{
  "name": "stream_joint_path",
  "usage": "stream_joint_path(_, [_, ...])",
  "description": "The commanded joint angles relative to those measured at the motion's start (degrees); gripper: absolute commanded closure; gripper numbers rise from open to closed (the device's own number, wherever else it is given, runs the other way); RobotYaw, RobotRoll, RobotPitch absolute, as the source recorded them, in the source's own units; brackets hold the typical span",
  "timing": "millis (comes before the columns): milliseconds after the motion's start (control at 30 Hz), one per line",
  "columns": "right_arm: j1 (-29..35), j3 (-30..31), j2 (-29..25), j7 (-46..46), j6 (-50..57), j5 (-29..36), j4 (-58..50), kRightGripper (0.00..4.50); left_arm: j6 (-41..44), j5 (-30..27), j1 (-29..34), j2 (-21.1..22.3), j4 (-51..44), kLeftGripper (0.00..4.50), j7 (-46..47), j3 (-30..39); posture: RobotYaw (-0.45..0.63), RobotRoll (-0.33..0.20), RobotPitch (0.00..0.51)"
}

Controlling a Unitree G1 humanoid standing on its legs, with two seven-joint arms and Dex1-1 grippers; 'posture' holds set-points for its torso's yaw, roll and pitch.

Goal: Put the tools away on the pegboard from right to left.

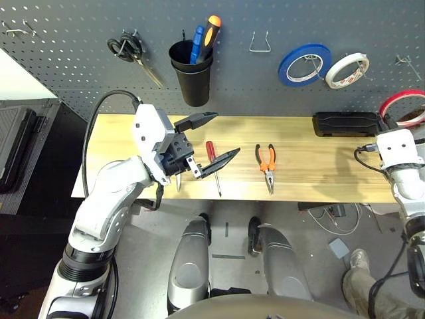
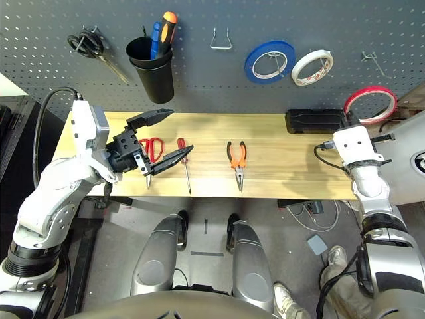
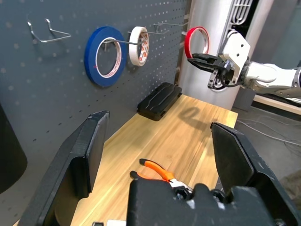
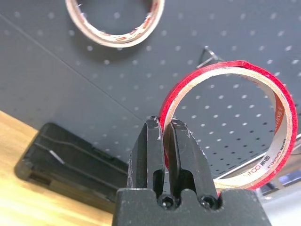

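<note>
Right claw (image 4: 164, 129) pinched shut on the rim of the red tape ring (image 2: 370, 105), holding it up against the pegboard (image 2: 199, 73) just beside a bare hook (image 4: 209, 55), right of the white tape roll (image 2: 313, 67) and blue tape roll (image 2: 269, 61), above a black case (image 2: 315, 121) on the table (image 2: 279, 159). Left claw (image 2: 159, 137) gaping wide and empty, level over the table's left part, directly above the red-handled scissors (image 2: 153, 149), with the red-handled screwdriver (image 2: 184, 163) just beside and the orange-handled pliers (image 2: 237, 159) further right. Black cup (image 2: 153, 66) with screwdrivers and black-handled scissors (image 2: 93, 48) on the board's left.
</note>
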Motion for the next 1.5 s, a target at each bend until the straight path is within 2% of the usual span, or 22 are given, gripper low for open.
stream_joint_path(33, [-0.5,-1.0,-1.8,-1.3,0.4,0.3,0.2,4.48,0.0,0.0,-0.2,0.3,0.9,0.0,-1.1,-0.8,0.27,0.0,0.25])
stream_joint_path(333, [-9.9,-0.4,-2.1,2.6,6.8,1.7,4.1,4.48,-0.5,0.4,-2.1,-0.4,2.8,0.0,-1.8,-1.5,0.26,0.0,0.246])
stream_joint_path(567, [-18.8,-0.4,-0.5,6.3,16.5,2.2,8.8,4.48,-0.3,0.7,-2.3,-0.4,2.6,0.0,-1.6,-1.8,0.27,0.0,0.245])
stream_joint_path(833, [-26.4,-0.6,1.5,5.7,27.0,2.5,12.3,4.48,0.8,0.7,-1.8,0.4,1.2,0.0,-0.9,-1.3,0.3,0.0,0.25])
stream_joint_path(933, [-27.2,-0.6,1.9,4.9,27.8,2.4,12.5,4.48,1.2,0.6,-1.5,0.7,0.6,0.0,-0.7,-1.2,0.31,0.0,0.252])
stream_joint_path(1033, [-26.3,-0.4,2.6,2.1,23.7,1.9,11.7,3.69,1.7,0.5,-1.1,1.1,0.0,0.0,-0.5,-1.1,0.31,0.0,0.255])
stream_joint_path(1367, [-15.3,0.8,4.1,-5.2,4.0,-0.1,7.1,0.09,2.7,0.2,-0.8,1.5,-0.7,0.0,-0.2,-1.2,0.31,0.0,0.265])
stream_joint_path(1500, [-10.6,0.6,4.4,-5.6,0.0,0.2,4.0,0.03,2.7,0.1,-0.6,1.7,-0.5,0.0,-0.5,-1.1,0.3,0.0,0.268])
